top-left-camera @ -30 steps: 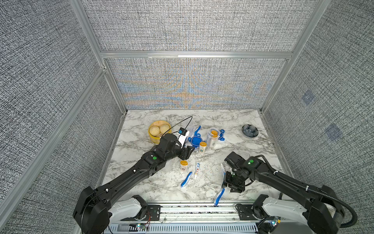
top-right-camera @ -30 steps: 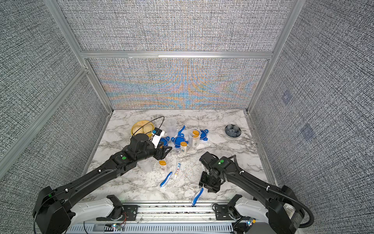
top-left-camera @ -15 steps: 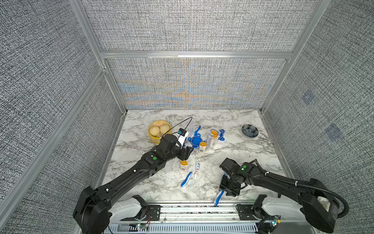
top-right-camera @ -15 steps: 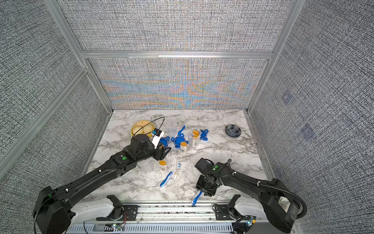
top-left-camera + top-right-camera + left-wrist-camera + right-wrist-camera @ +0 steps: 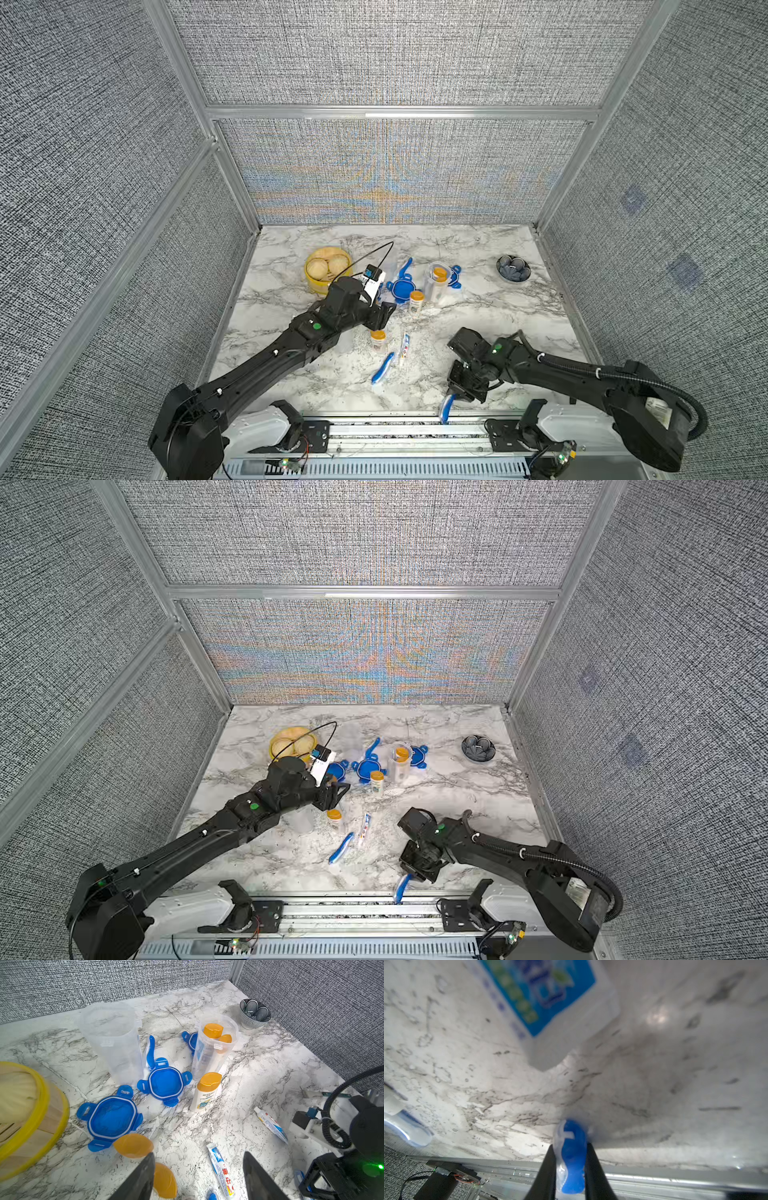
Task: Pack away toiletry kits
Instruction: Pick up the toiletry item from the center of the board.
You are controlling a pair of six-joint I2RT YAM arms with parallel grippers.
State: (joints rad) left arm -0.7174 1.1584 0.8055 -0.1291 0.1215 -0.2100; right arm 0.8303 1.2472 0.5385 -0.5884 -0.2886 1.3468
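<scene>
1. Marble table [image 5: 498, 316] fills the floor of a grey fabric booth, and we see both arms reaching over it
2. Our right claw [image 5: 570, 1146] is clamped on a toothbrush [image 5: 573, 1132] at the table's near edge, a finger pressed to each side; a tube [image 5: 550, 1001] of toothpaste lies just beyond
3. Our left claw [image 5: 198, 1156] hangs mid-table, jaws spread wide with nothing between them, near a second tube [image 5: 221, 1169] lying on the marble
4. Further back a jar [image 5: 214, 1051] stands upright with an orange-capped bottle [image 5: 213, 1030] inside, and a second bottle [image 5: 207, 1093] stands just beside it
5. We find an empty jar [image 5: 112, 1043] upright between that one and the steamer [image 5: 328, 270], with a lid [image 5: 112, 1118] and a second lid [image 5: 166, 1082] lying flat before it
6. A second toothbrush [image 5: 383, 368] lies beside the second tube, near a third bottle [image 5: 378, 338]
7. Dark bowl [image 5: 513, 268] sits well apart, toward the right wall
</scene>
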